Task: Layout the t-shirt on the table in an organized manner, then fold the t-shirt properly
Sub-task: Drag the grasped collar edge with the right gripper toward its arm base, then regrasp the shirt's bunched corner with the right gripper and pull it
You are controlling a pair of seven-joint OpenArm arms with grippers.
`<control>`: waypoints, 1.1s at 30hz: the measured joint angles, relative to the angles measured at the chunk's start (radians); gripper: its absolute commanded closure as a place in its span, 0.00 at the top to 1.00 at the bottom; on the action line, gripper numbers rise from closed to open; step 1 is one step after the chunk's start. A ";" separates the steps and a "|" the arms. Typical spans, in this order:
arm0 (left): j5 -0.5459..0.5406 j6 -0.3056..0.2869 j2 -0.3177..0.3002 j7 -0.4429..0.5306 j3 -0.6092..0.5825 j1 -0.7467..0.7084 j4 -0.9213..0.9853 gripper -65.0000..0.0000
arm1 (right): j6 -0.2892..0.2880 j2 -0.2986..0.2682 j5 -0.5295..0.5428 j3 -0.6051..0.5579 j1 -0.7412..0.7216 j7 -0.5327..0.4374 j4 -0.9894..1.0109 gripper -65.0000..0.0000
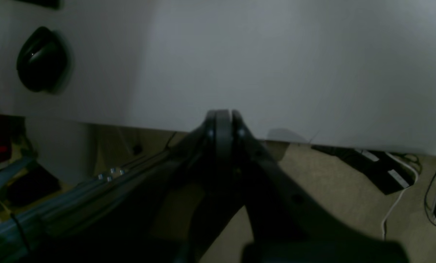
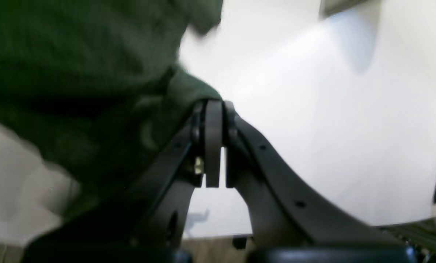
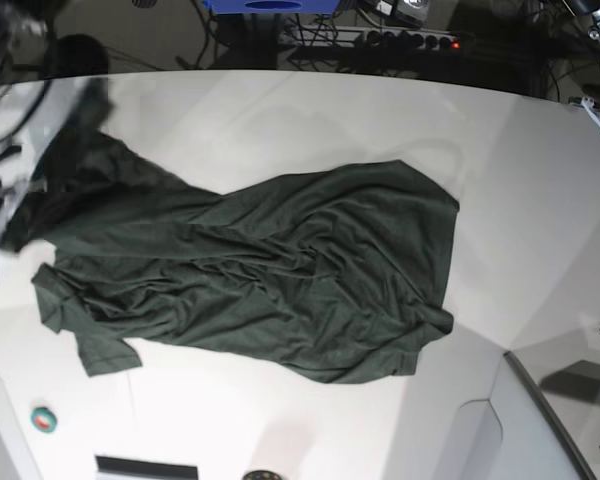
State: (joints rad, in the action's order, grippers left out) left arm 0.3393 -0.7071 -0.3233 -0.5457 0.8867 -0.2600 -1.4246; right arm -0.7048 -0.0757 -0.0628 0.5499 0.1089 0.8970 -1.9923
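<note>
The dark green t-shirt [image 3: 280, 270] lies wrinkled across the white table [image 3: 280, 110], its body stretched from the right middle toward the far left. In the right wrist view my right gripper [image 2: 214, 104] is shut on a bunched edge of the t-shirt [image 2: 75, 73] above the table [image 2: 313, 109]. In the base view that arm is a blur at the far left, where the cloth is drawn up. My left gripper [image 1: 223, 113] is shut on nothing and hangs over the table's edge [image 1: 276, 54], away from the shirt.
A small teal roll [image 3: 44, 419] lies near the front left corner. A black rounded object [image 1: 40, 60] sits on the table in the left wrist view. Cables and a power strip [image 1: 382, 170] lie on the floor below the edge. A grey panel [image 3: 540, 430] stands at the front right.
</note>
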 measured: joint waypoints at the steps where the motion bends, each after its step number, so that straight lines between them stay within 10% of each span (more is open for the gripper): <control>1: 0.000 0.000 0.001 0.000 0.001 0.000 0.000 0.00 | 0.001 -0.002 -0.006 -0.014 -0.045 0.017 0.003 0.01; 4: 0.000 0.000 0.011 0.000 0.001 0.000 0.000 0.00 | 0.007 -0.009 -0.008 -0.110 -0.137 0.039 0.088 0.06; 11: -0.001 0.000 0.031 0.001 0.000 -0.005 0.004 0.00 | 0.005 0.021 -0.009 -0.179 -0.145 0.118 0.296 0.65; 20: -0.137 0.000 0.117 -0.010 -0.232 0.044 0.025 0.00 | 0.007 0.062 0.003 -0.300 -0.095 -0.108 0.304 0.53; 26: -0.261 0.009 0.145 -0.001 -0.281 0.131 0.068 0.00 | 0.006 0.061 -0.018 -0.312 -0.202 -0.085 0.529 0.00; 33: -0.266 0.010 0.135 -0.011 -0.277 0.088 0.061 0.41 | 0.005 0.064 -0.019 -0.312 -0.194 -0.084 0.580 0.31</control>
State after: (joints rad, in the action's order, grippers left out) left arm 0.0734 -0.6971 -0.1879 -0.5564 0.6094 -0.1719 -1.3640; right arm -0.6998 -0.0113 -0.0818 0.2382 -0.0849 0.8127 -1.4120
